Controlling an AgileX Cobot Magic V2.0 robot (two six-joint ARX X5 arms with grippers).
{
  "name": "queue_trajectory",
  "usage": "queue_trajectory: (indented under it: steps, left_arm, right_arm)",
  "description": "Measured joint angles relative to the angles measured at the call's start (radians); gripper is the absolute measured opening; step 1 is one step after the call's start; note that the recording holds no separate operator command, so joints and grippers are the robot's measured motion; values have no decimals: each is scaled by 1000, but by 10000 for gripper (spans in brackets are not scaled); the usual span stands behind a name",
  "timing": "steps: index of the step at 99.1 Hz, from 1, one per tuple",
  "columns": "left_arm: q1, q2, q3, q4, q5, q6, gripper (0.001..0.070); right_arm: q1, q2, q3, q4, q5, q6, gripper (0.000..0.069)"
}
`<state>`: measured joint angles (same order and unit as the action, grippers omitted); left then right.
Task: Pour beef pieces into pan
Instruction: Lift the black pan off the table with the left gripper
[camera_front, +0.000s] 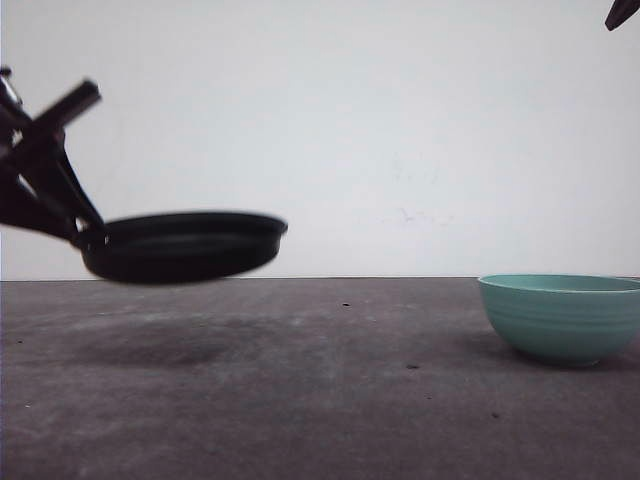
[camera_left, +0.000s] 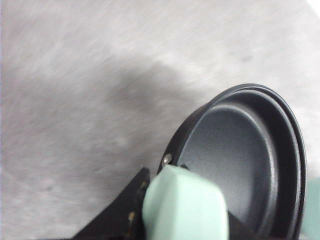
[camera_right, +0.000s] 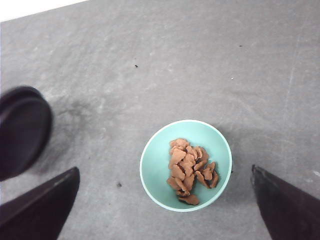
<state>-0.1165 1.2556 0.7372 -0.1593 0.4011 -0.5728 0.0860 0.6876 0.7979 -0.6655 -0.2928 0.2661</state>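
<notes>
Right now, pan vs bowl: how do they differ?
The pan is black and shallow; the bowl is teal and deeper. The pan is held off the table by the left gripper; the bowl stands on the table. The pan is empty; the bowl holds the beef pieces. Both are round.

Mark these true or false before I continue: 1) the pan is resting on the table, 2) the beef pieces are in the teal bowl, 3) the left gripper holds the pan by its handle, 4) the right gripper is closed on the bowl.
1) False. The pan is lifted above the table.
2) True. The beef pieces lie in the teal bowl.
3) True. The left gripper clamps the mint handle.
4) False. The right gripper is open above the bowl, apart from it.
</notes>
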Motion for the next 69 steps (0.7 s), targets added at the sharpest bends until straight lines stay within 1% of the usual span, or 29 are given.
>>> queue_trajectory:
  steps: [12,24,29,34,44,50,56,57,65,69]
  left_arm:
    - [0,-58,0,-26,37,-55,52]
    - [-3,-94,0,-62,70,-134,52]
    - [-10,-105,0,-76,86,-161,52]
    - [-21,-114,0,-91,101,-174,52]
    - [-46,-138,0,-115,118,-184,52]
    - [-58,-154,0,-119,120,-188,52]
    - [-69,-168,0,-119,119,-190,52]
    - [-70,-171,0,-119,119,-190,52]
    - [-79,-182,0,-119,119,-191,52]
    - [-83,-184,0,-119,119,-191,52]
  right_arm:
    - [-1,21,0,-2,81,0,683]
    - [-24,94,0,-9,130,1,683]
    - [-45,139,1,-9,131,1,683]
    - [-65,192,1,-6,123,1,683]
    - [-99,294,1,14,58,6,678]
    - [-114,352,1,44,11,22,630]
    - [-121,410,1,74,-32,37,548]
    - [-121,424,1,81,-41,41,525]
    - [-121,490,1,113,-60,61,425]
    - [-121,515,1,128,-69,69,395]
